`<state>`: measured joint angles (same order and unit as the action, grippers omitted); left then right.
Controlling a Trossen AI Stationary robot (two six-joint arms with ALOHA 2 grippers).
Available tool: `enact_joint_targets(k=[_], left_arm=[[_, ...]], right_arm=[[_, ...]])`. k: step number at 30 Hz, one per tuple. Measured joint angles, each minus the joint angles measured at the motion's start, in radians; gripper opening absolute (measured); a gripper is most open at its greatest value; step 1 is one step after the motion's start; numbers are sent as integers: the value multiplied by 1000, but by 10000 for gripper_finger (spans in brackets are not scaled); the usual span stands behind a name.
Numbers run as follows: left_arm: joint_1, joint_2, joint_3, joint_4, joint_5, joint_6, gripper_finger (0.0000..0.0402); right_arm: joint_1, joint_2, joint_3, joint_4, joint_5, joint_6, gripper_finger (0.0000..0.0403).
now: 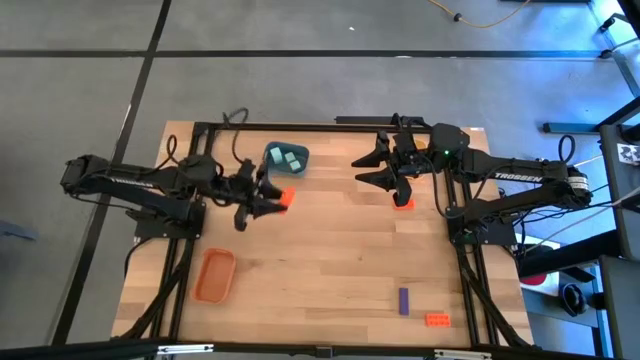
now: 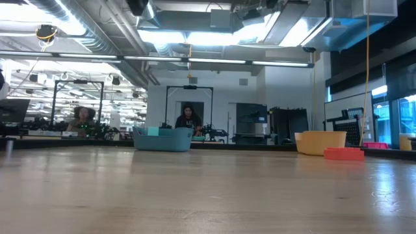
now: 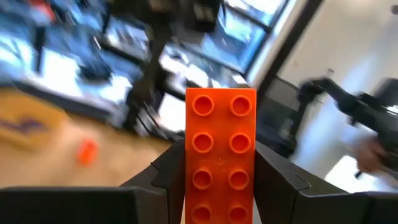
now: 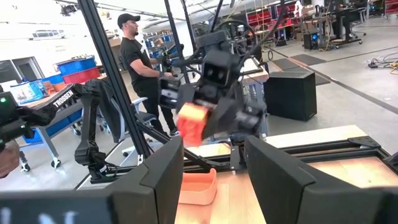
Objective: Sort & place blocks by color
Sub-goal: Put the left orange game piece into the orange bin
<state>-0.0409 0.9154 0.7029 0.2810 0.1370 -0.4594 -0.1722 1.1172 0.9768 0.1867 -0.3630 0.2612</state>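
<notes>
Left gripper (image 1: 277, 200) fingers clenched on orange-red block (image 3: 221, 152) — long axis across fingers; orange tray (image 1: 214, 276) nearer left arm; right fingers released.

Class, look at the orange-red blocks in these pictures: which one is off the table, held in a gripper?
The orange-red block clamped in the left gripper, beside the blue tray. The other two orange-red ones lie on the wood: one under the right gripper, one at the near edge.

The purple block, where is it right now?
In the high view the purple block lies on the table near its front right corner, just left of an orange-red block, far from both grippers.
</notes>
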Motion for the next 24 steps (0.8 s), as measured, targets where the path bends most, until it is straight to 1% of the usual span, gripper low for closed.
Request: enact_joint_targets(k=[5, 10, 13, 15, 17, 21, 24], left_arm=[[-118, 0, 0, -125, 19, -139, 134], [-233, 0, 0, -176, -16, -218, 134], [-294, 0, 3, -240, -24, -297, 134], [-339, 0, 32, -360, -25, -346, 134], [-393, 2, 78, -528, -26, -376, 134], [-509, 47, 152, -844, -30, -448, 134], [-607, 79, 161, -952, -27, -528, 134]], right_arm=[[0, 0, 0, -1, -1, 27, 174], [0, 0, 0, -1, 0, 22, 174], [0, 0, 0, -1, 1, 22, 174], [0, 0, 0, -1, 0, 22, 174], [0, 0, 0, -1, -4, 21, 174], [0, 0, 0, -1, -5, 19, 174], [0, 0, 0, -9, -5, 19, 174]])
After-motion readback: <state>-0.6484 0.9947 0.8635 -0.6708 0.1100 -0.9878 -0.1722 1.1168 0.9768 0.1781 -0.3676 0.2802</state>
